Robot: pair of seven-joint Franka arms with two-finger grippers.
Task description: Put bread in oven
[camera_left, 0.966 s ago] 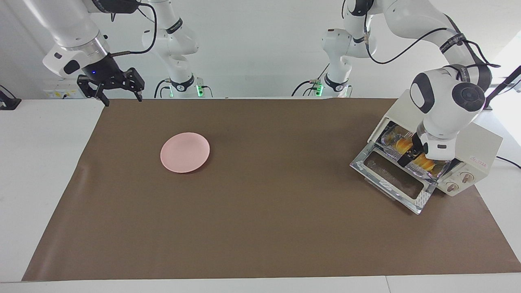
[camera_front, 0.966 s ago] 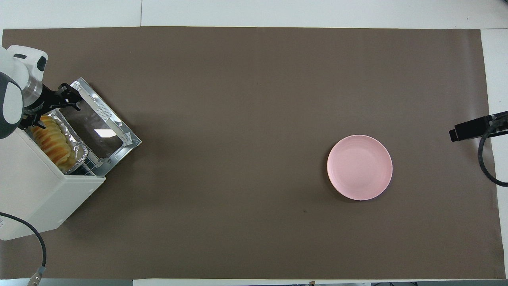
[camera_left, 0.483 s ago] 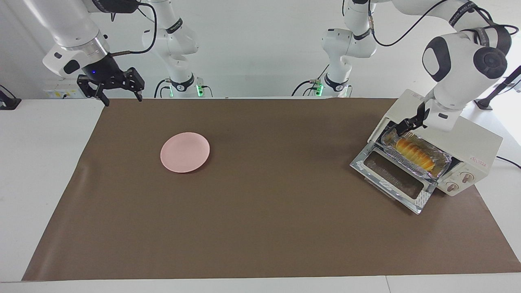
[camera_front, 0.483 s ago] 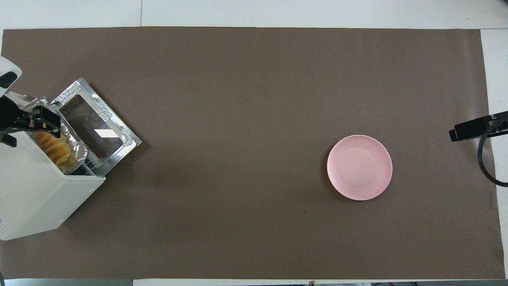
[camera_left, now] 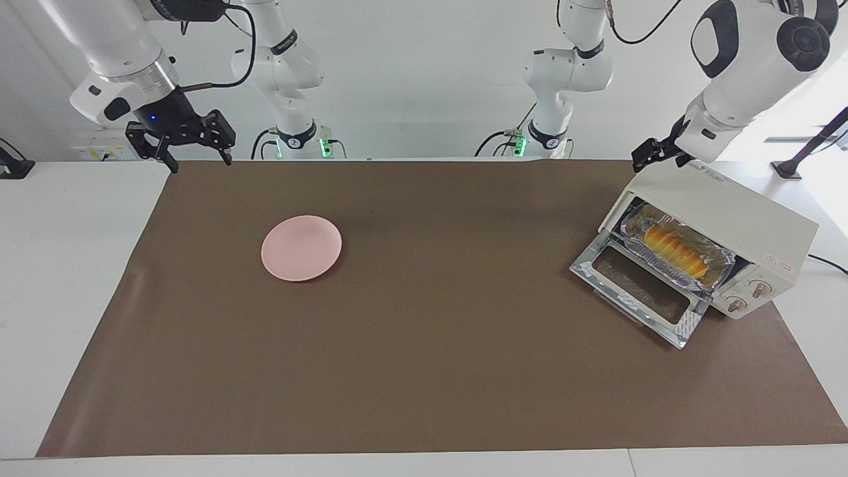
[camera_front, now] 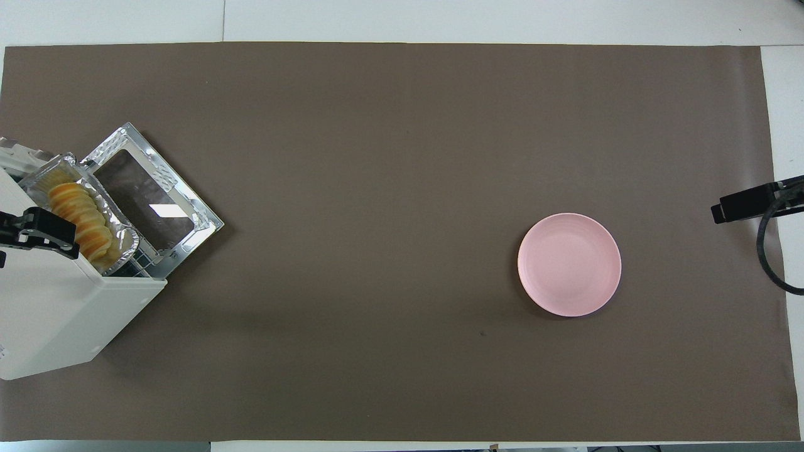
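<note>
**Bread sits in the open oven, both claws empty**

A brown mat [camera_left: 424,371] covers most of a white table [camera_left: 73,265]. At the left arm's end of the table stands a cream-white oven [camera_left: 735,228], turned at an angle, its glass door [camera_left: 636,291] dropped flat onto the mat. Two round knobs and a small red logo mark its front panel.

Inside the oven's mouth lies a crinkled foil tray [camera_left: 719,257], and in the tray rests the bread [camera_left: 674,247], a golden ridged loaf lying lengthwise along the opening. In the overhead view the bread [camera_front: 78,216] and part of the tray show just past the oven's top edge.

The left gripper [camera_left: 652,154] hangs in the air above the oven's top corner, the one toward the robots, well clear of the bread below it. Its fingers are spread and nothing is between them.

A round pink plate [camera_left: 301,248] lies bare on the mat, toward the right arm's end.

The right gripper [camera_left: 193,151] waits above the middle of the mat's edge at the right arm's end, fingers parted and empty, well apart from the plate.
</note>
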